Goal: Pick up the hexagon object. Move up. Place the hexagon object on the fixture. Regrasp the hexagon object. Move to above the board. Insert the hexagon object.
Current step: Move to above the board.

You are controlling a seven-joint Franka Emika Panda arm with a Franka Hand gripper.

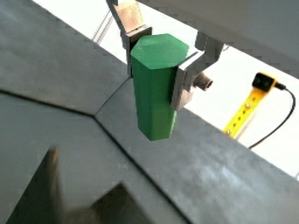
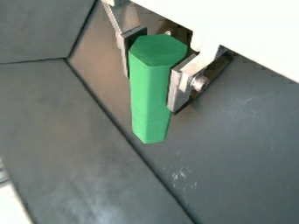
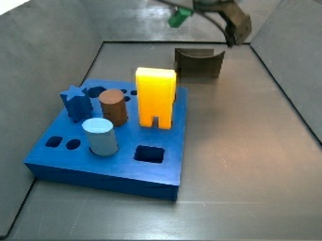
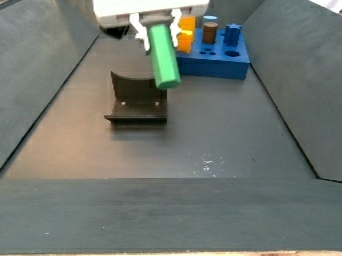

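Gripper (image 4: 155, 22) is clamped on the hexagon object (image 4: 163, 55), pinching it near its upper end so most of the green prism hangs below the jaws. In both wrist views the fingers (image 1: 184, 83) press on opposite sides of the prism (image 2: 152, 87); its lower end is clear of the floor. A grip this high leaves the lower length free to go into a seat.

In a side view the prism is carried in the air, tilted slightly, above and just beside the fixture (image 4: 135, 100); no contact between them. The fixture stands with its curved notch facing up. Judgement: the lift is done and the transfer away from the fixture is under way, insertion not yet made.

The other side view crops the gripper (image 3: 201, 13) at the frame edge, so only a sliver of green shows there, probably the prism. The board (image 3: 126, 168) lies well apart from the fixture (image 3: 199, 63), carrying a brown cylinder (image 3: 113, 105), a light-blue cylinder (image 3: 100, 137) and a yellow-orange arch block (image 3: 156, 96)
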